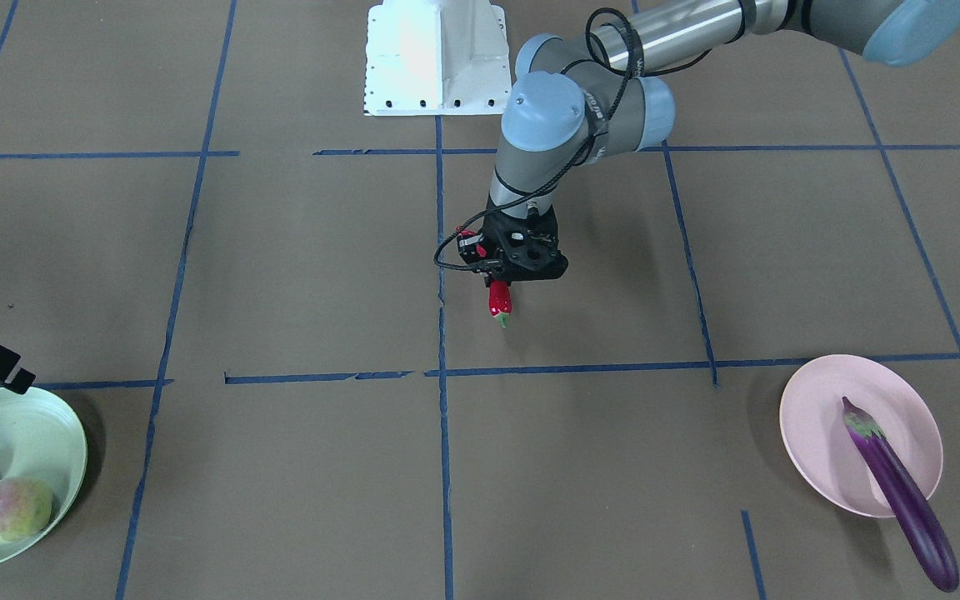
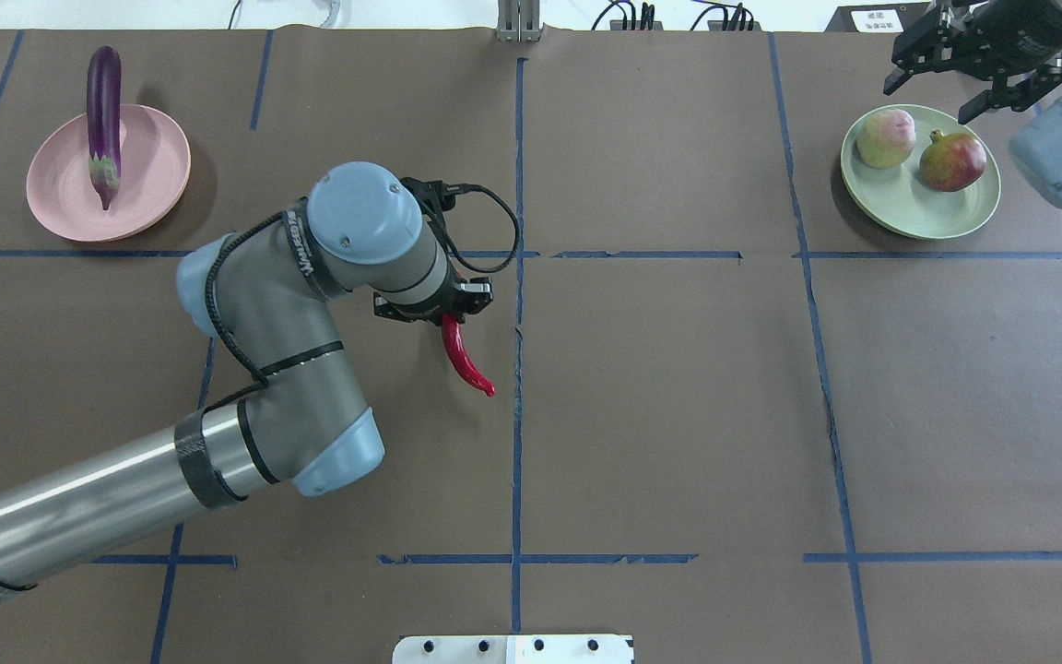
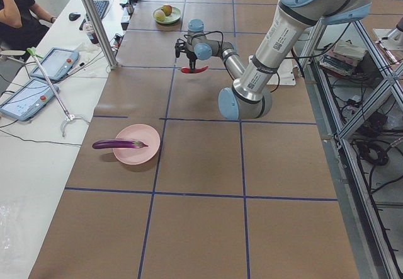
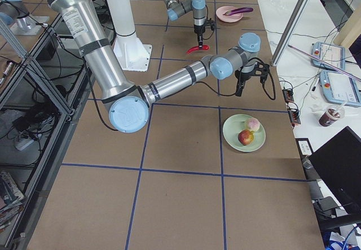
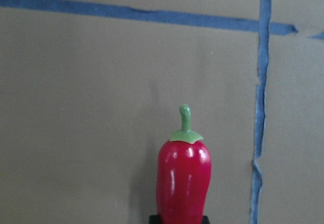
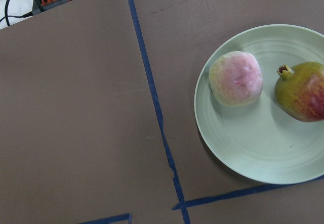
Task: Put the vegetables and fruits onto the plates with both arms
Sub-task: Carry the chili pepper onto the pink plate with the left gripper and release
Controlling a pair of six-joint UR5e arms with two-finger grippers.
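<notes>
White lettering runs along the black strap (image 2: 310, 263) on your left arm, but it is too small to read. So is the white label (image 2: 872, 18) at the far edge of the bench. The short glossy red chili pepper (image 2: 465, 358) with a green stem is clamped in the left fingers (image 2: 450, 315). It is over the middle of the brown paper-covered bench (image 2: 678, 415), just beside a blue tape line (image 2: 518, 433). Its stem end pokes out one side and its curved red tip the other. The long glossy purple eggplant (image 2: 104, 101) lies with its cap on the round pale pink plate (image 2: 153, 184) and its tail out over the rim. Your right fingers (image 2: 929, 97) hang spread wide, holding nothing, by the far rim of the round pale mint plate (image 2: 909, 212). On that plate the fuzzy green-pink round fruit (image 2: 885, 138) and the yellow-green, red-blushed crowned fruit (image 2: 952, 160) sit side by side.
</notes>
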